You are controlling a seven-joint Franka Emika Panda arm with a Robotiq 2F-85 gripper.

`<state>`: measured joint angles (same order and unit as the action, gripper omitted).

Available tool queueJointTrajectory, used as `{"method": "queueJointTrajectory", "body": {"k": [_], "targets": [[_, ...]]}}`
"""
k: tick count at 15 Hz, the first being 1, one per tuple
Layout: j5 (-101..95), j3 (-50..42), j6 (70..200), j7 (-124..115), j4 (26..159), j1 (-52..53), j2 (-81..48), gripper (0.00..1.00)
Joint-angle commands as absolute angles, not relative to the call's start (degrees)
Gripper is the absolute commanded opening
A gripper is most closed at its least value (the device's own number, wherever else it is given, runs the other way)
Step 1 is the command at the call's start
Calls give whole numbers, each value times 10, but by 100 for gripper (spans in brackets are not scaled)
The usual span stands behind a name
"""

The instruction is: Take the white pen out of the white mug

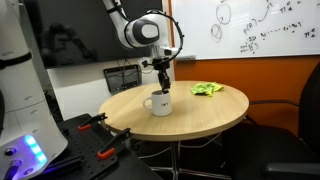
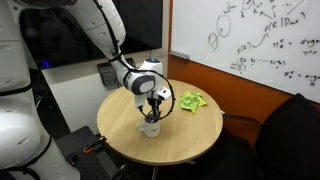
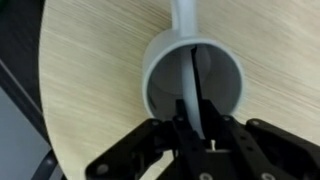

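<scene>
The white mug [image 1: 160, 103] stands on the round wooden table [image 1: 215, 112]; it also shows in an exterior view [image 2: 151, 127]. In the wrist view the mug [image 3: 160, 62] is seen from above, its handle pointing to the top edge. The white pen [image 3: 192, 85] stands inside it, leaning up between the fingers. My gripper [image 3: 197, 125] hangs straight over the mug with its fingers shut on the pen's upper end. In both exterior views the gripper [image 1: 160, 80] [image 2: 153, 108] sits just above the mug's rim.
A yellow-green cloth [image 1: 207, 89] [image 2: 190, 101] lies on the table's far side. A whiteboard hangs on the wall behind. Black clamps [image 1: 95, 122] sit on a dark bench beside the table. A black chair [image 2: 290, 130] stands close to the table.
</scene>
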<state>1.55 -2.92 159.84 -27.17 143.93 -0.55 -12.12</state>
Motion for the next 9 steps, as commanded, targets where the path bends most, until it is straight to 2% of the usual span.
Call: {"method": "queueJointTrajectory", "body": {"k": [1, 5, 9], "targets": [[-5, -45, 1579, -263, 1459, 16, -70, 6], [-87, -52, 1480, -284, 1452, 19, 1, 6], [-57, -28, 1394, -240, 1438, 2, 62, 6]]}}
